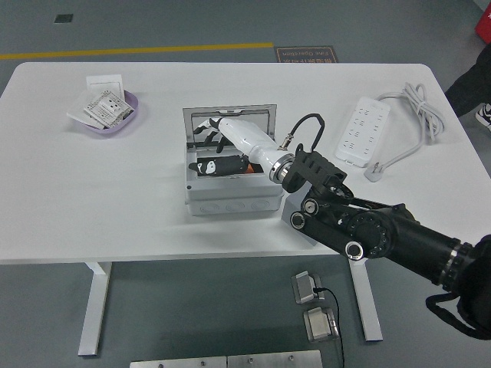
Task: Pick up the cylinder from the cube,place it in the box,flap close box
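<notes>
Reaching from the right over the open grey plastic box (230, 201): black right arm with its white-shelled right hand (219, 132), dark fingers (205, 132) loosely apart, clamped on nothing. Lying inside the box beneath that hand: black object and orange cylinder (222, 164). Upright behind: mirrored lid (230, 116)

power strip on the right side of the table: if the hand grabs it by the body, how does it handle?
The power strip looks like a rigid plastic slab lying flat, so it probably lifts stiffly and won't roll. Its coiled cable is likely floppy and would trail or drag. The smooth white casing may be somewhat slippery.
</notes>
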